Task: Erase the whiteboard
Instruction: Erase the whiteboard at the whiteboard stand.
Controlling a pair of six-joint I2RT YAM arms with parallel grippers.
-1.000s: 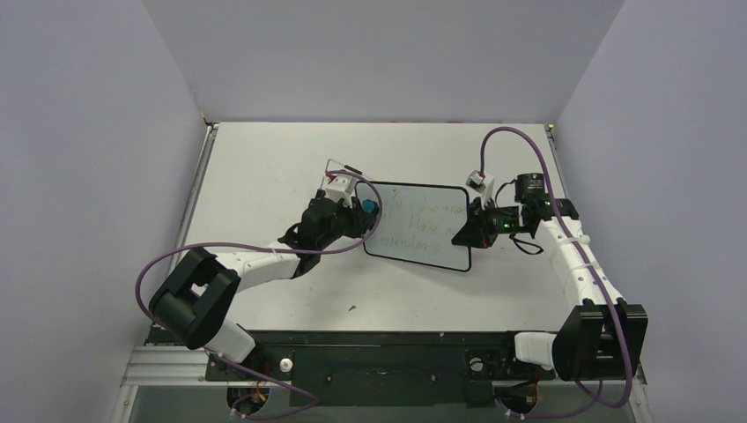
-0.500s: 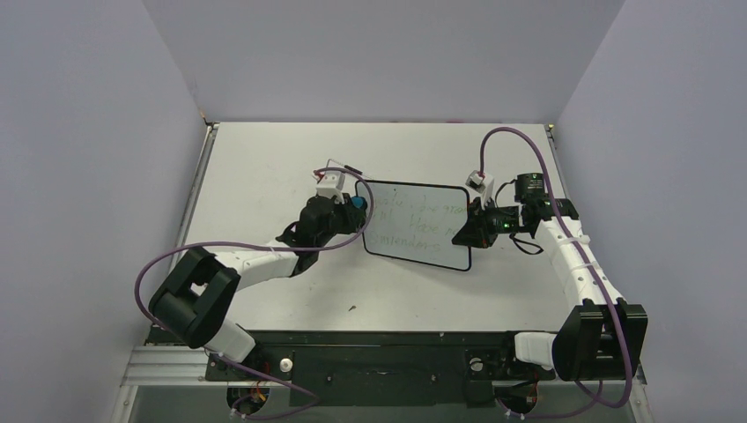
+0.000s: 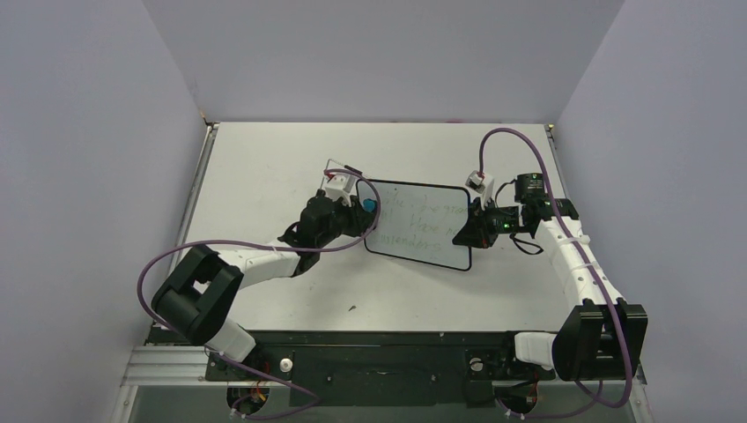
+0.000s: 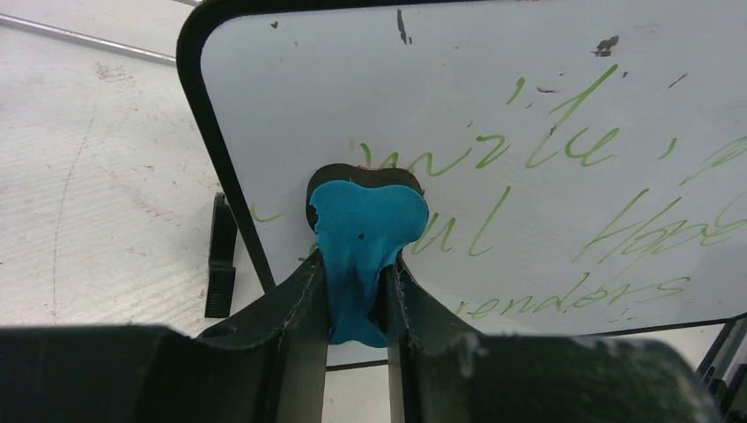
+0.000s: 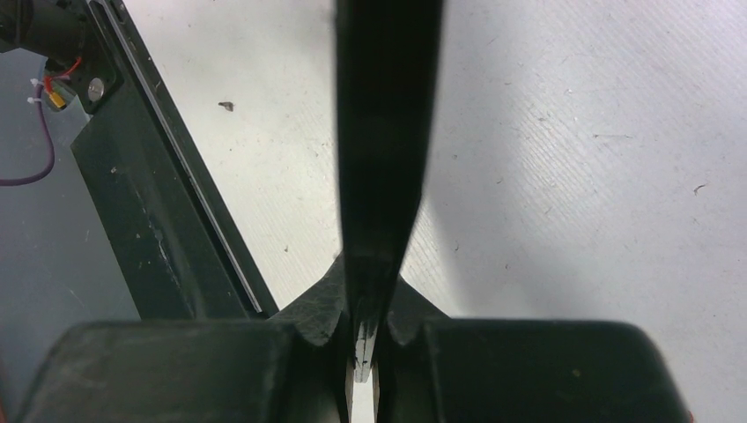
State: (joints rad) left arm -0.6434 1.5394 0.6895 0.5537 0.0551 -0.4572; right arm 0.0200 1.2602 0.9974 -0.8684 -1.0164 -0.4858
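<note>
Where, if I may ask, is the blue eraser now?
Left wrist view: the blue eraser sits in the left gripper, against the left side of the whiteboard.

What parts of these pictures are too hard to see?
Green writing on the whiteboard: too small to read in the top view.
Same writing, left wrist view: cut off at the right edge, and the blue eraser covers some.
The board's face, right wrist view: hidden, because the right gripper holds it edge-on to the camera.

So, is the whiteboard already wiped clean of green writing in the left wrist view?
No, green handwriting covers much of the whiteboard, right beside the blue eraser pinched in the left gripper.
</note>
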